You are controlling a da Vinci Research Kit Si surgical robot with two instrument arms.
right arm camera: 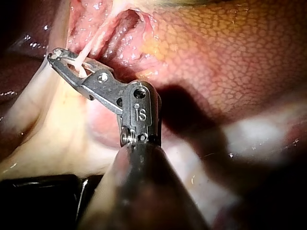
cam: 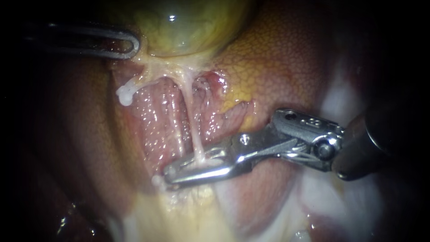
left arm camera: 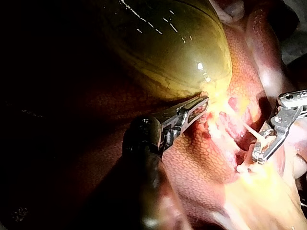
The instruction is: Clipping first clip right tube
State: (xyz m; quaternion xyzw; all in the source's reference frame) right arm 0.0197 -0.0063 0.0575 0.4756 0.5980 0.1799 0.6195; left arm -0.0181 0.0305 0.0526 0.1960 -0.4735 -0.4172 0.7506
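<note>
My right instrument (cam: 170, 174) comes in from the right of the frame. Its end effector is pressed onto the right tube (cam: 191, 123) at lower centre, one jaw on each side, tips nearly meeting. The tube's long axis runs almost straight up from there to the gallbladder (cam: 179, 27) at the top, and the jaws lie across it. I cannot make out a clip between them. My left instrument (cam: 133, 45), upper left, pinches the gallbladder at its pale neck, which I judge holds the tube taut over the liver (cam: 277, 67).
</note>
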